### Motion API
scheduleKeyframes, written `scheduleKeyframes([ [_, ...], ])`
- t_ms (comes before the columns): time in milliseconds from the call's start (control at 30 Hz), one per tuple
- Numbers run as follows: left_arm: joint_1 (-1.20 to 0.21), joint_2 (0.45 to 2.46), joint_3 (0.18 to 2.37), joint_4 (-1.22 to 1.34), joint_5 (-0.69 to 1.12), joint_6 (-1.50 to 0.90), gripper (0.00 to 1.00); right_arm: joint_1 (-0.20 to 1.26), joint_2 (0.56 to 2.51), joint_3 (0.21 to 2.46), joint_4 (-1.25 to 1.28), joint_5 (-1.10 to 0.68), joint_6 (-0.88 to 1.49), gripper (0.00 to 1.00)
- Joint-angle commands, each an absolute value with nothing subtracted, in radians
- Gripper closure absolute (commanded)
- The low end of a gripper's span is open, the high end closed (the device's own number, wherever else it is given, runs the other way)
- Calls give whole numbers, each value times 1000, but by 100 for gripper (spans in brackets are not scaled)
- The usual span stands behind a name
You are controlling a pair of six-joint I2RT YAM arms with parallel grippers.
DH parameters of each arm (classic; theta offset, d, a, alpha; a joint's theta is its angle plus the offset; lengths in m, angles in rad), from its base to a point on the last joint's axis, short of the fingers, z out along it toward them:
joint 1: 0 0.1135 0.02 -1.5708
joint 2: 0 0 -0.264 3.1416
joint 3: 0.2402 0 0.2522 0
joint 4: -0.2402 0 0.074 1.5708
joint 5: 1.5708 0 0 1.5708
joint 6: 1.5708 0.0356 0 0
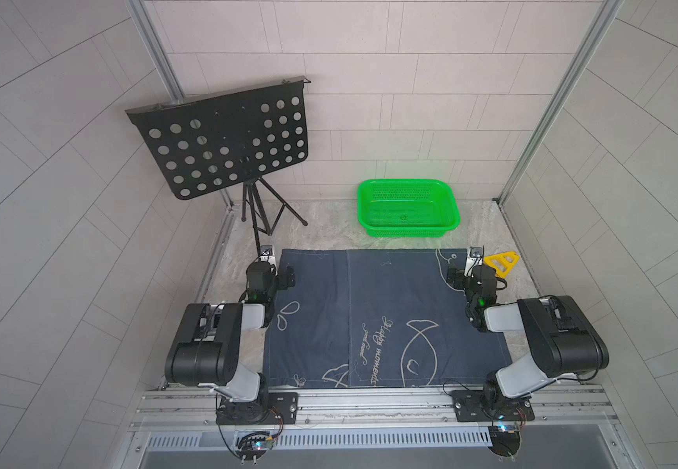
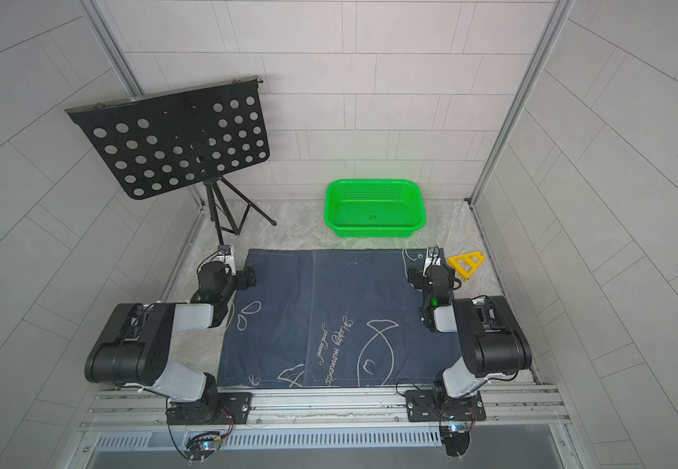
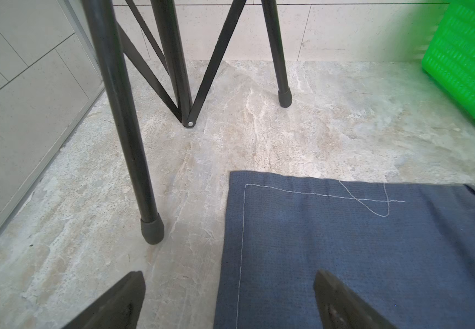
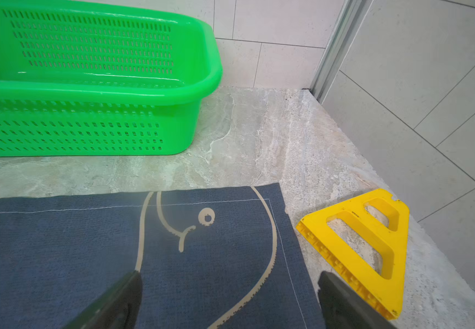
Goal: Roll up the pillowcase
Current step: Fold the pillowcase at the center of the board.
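While both claws gape wide, holding nothing, left gripper (image 3: 229, 275) straddles pillowcase (image 1: 386, 292) far-left edge: one finger (image 3: 122, 302) over marble tabletop (image 3: 259, 128), other over cloth. Right gripper (image 4: 229, 273) straddles far-right edge beside yellow triangular block (image 4: 390, 296). Both arms (image 1: 203, 345) folded, elbows high, wrists stretched forward. Pillowcase flat, unrolled on tabletop, near green basket (image 4: 102, 91).

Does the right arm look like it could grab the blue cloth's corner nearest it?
Probably yes. The right gripper hangs open over the far right corner of the pillowcase, with nothing lying on the cloth there. The yellow triangle sits just beside the edge, apart from it.
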State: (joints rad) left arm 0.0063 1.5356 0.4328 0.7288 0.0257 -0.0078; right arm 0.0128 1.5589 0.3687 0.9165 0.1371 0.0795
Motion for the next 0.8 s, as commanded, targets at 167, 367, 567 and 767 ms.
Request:
scheduleKeyframes([
  [167, 11, 1541, 446, 743, 26, -7, 0, 2, 1563, 374, 926, 119, 86, 0],
  [367, 11, 1540, 446, 742, 27, -6, 0, -1, 1560, 381, 909, 108, 87, 0],
  [567, 10, 1429, 526, 524, 34, -4, 0, 0, 1381, 383, 764, 111, 86, 0],
  [767, 11, 1373, 781, 68, 115, -54, 0, -10, 1142, 515, 341, 132, 97, 0],
])
